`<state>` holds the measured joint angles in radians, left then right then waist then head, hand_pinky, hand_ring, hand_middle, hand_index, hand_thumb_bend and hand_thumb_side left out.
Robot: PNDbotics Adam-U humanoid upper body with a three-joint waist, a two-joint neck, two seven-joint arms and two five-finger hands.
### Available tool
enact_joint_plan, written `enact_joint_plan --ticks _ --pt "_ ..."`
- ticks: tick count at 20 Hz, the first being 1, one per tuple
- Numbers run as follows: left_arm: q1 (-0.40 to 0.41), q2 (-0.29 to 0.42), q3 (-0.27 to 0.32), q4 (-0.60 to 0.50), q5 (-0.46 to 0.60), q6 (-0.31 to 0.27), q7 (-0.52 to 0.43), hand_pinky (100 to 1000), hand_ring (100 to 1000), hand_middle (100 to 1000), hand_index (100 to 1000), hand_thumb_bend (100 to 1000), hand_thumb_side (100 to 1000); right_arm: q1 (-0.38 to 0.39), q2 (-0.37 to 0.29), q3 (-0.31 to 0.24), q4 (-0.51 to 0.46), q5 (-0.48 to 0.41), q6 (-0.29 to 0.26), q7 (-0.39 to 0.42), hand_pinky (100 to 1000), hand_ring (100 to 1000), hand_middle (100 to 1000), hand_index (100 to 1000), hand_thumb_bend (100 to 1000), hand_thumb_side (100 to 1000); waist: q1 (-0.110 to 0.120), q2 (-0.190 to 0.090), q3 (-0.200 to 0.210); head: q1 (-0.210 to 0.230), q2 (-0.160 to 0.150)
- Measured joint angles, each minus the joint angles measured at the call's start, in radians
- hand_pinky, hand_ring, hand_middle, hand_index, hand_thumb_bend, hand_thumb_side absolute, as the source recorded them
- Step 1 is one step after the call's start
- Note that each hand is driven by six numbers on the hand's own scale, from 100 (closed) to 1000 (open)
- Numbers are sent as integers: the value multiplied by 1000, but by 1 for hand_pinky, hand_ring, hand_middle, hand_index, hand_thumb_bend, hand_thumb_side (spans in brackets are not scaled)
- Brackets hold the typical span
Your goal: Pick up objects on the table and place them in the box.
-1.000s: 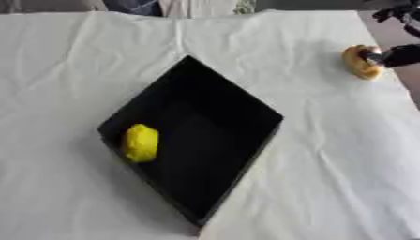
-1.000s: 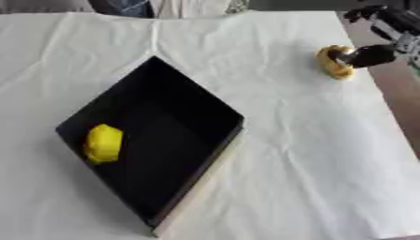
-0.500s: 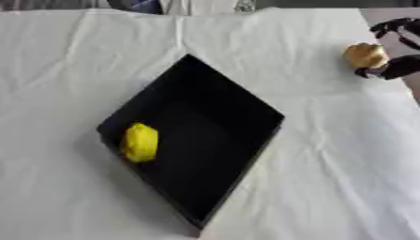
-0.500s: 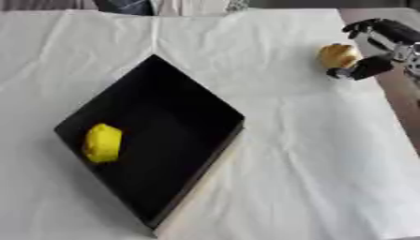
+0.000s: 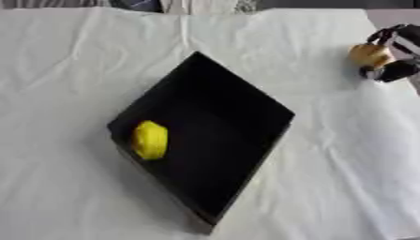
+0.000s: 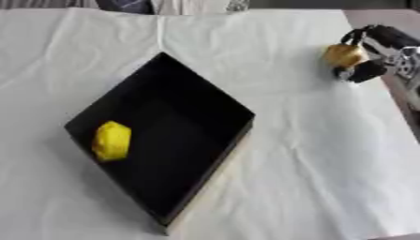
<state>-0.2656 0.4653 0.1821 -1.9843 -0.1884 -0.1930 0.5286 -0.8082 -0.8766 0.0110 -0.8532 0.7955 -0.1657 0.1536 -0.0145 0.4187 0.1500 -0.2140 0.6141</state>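
The thing I am after, a small rounded orange-tan object (image 6: 344, 55), sits near the right edge of the tabletop (image 6: 311, 154), toward the far side; I cannot make out what it is beyond its colour and lumpy round shape; my right hand (image 6: 371, 52) has its dark fingers curled over the top of it and a thumb tucked against its near right side, so it is pinched between them; whether it is touching the cloth or just off it I cannot tell from here; the rest of that arm runs off the right edge of both views; the object is well apart from the black box (image 5: 246, 105), which lies in the middle of the tabletop turned like a diamond, one corner pointing away from me and one toward me; inside the box, close to its left corner, lies a yellow faceted object (image 5: 150, 139), resting on the box floor beside the left wall; the rest of the box floor shows only black; a wrinkled white cloth (image 5: 74, 61) covers the tabletop under everything; my left hand shows in neither view.
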Motion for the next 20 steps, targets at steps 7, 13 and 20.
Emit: enact_joint_plan --ticks 7,13,20 --pt "0 0 0 0 0 0 0 834 782 757 872 385 521 0 2 3 3 11 4 -10 826 863 531 747 225 274 0 0 0 -1 0" --pt "0 0 0 0 0 0 -1 835 782 758 873 386 521 0 11 9 -30 -5 -9 -1 813 817 423 610 100 249 0 0 -2 -4 0" --pt "0 0 0 0 0 0 -3 836 782 759 874 384 520 0 1 9 -129 -93 -7 -33 813 809 393 587 100 169 -1 0 -2 -4 0"
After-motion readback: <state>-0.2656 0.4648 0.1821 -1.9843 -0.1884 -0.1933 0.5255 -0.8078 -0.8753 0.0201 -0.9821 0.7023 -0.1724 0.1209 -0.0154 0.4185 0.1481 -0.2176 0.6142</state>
